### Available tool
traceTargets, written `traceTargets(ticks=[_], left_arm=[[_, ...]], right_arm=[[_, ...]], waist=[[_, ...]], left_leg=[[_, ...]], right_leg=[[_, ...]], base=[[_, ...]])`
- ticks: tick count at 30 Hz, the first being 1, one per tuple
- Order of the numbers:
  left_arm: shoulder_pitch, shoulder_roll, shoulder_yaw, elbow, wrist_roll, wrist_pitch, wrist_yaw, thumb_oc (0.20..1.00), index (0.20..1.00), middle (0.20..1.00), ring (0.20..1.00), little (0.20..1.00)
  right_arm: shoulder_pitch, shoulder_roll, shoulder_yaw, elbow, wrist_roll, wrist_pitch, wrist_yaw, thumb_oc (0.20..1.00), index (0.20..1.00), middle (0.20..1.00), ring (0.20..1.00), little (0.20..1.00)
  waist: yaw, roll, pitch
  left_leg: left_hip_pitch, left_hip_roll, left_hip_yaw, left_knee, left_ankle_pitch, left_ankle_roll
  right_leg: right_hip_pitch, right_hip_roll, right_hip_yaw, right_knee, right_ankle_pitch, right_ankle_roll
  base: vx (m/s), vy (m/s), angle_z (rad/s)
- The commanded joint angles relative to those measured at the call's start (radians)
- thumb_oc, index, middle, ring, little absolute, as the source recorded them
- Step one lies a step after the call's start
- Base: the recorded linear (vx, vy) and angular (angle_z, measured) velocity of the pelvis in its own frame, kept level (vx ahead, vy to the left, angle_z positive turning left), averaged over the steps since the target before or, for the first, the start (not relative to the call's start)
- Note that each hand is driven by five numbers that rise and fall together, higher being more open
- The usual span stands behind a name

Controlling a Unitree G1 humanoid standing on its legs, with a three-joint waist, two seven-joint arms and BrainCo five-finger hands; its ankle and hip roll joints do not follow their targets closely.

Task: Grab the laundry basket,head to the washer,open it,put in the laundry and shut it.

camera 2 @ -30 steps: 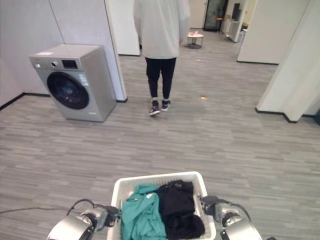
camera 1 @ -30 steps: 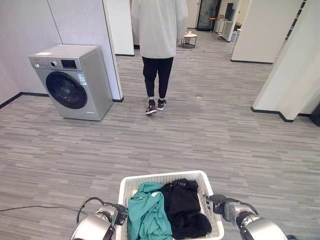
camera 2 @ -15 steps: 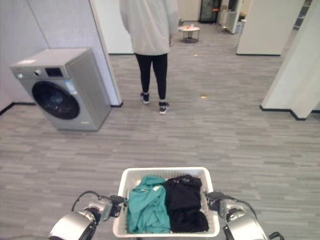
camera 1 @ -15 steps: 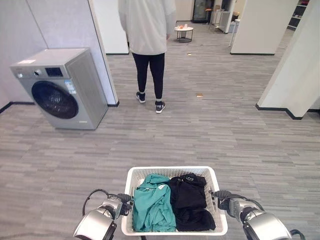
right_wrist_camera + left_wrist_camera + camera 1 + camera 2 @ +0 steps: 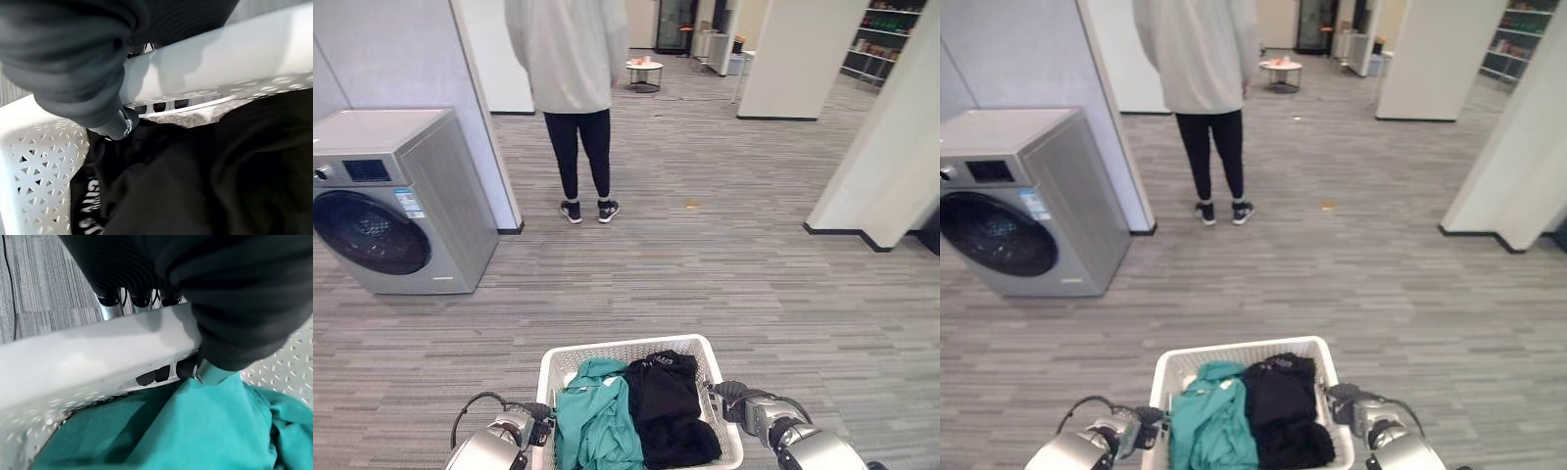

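Basket (image 5: 636,353) level, long axis running left to right, both hands' fingers (image 5: 152,376) curled round side rims.

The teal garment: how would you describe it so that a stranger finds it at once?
Look at the white laundry basket carried low in front of the robot. Two crumpled garments lie inside it side by side. The teal garment fills the robot's left half; its neighbour, the black garment, is dark.
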Motion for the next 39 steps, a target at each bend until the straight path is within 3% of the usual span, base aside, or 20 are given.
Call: traceTargets(ticks=[1, 6, 17, 34, 35, 39], left_arm=[[-0.051, -0.048, 0.084, 0.033, -0.097, -0.03, -0.109, 0.2, 0.2, 0.2, 0.2, 0.2], [-0.026, -0.047, 0.111, 0.03, -0.116, -0.043, -0.097, 0.2, 0.2, 0.2, 0.2, 0.2], [-0.01, -0.032, 0.14, 0.028, -0.135, -0.067, -0.067, 0.2, 0.2, 0.2, 0.2, 0.2], [0.004, -0.04, 0.154, 0.023, -0.162, -0.079, -0.048, 0.2, 0.2, 0.2, 0.2, 0.2], [0.029, -0.118, 0.044, -0.042, -0.056, -0.144, -0.023, 0.2, 0.2, 0.2, 0.2, 0.2], [0.024, -0.113, 0.058, -0.044, -0.071, -0.147, -0.024, 0.2, 0.2, 0.2, 0.2, 0.2]], right_arm=[[0.036, 0.003, -0.061, 0.109, 0.02, 0.032, 0.044, 0.2, 0.2, 0.2, 0.2, 0.2], [0.045, -0.008, -0.072, 0.1, 0.023, 0.02, 0.037, 0.2, 0.2, 0.2, 0.2, 0.2], [0.057, -0.027, -0.083, 0.104, -0.01, 0.003, 0.017, 0.2, 0.2, 0.2, 0.2, 0.2], [0.065, -0.032, -0.085, 0.09, -0.012, -0.017, -0.001, 0.2, 0.2, 0.2, 0.2, 0.2], [0.123, -0.069, -0.093, 0.104, 0.067, -0.044, -0.086, 0.2, 0.2, 0.2, 0.2, 0.2], [0.136, -0.065, -0.108, 0.113, 0.061, -0.047, -0.089, 0.2, 0.2, 0.2, 0.2, 0.2]], waist=[[-0.011, -0.025, -0.008], [0.008, -0.034, -0.043], [0.009, -0.035, -0.042], [-0.008, -0.006, -0.026], [-0.023, -0.028, -0.074], [-0.02, -0.028, -0.081]], left_leg=[[-0.027, 0.059, -0.008, 0.012, 0.018, -0.087], [-0.014, 0.047, -0.021, 0.012, 0.003, -0.095], [-0.009, 0.055, -0.041, 0.012, -0.007, -0.113], [0.005, 0.053, -0.031, 0.012, -0.026, -0.108], [-0.071, 0.077, 0.047, 0.012, -0.004, -0.121], [-0.054, 0.075, 0.048, 0.012, -0.01, -0.12]], right_leg=[[0.081, 0.008, 0.062, -0.069, 0.125, 0.016], [0.165, 0.0, 0.026, -0.169, 0.145, 0.014], [0.192, 0.006, -0.021, -0.162, 0.114, 0.001], [0.179, 0.004, -0.014, -0.126, 0.093, 0.0], [0.118, 0.039, 0.07, -0.207, 0.195, 0.007], [0.135, 0.035, 0.063, -0.207, 0.187, 0.008]], base=[[0.07, -0.04, 0.62], [0.13, -0.058, 0.32], [0.06, -0.038, 0.06], [0.02, 0.003, 0.01], [0.03, 0.016, -0.01], [0.05, 0.013, -0.24]])
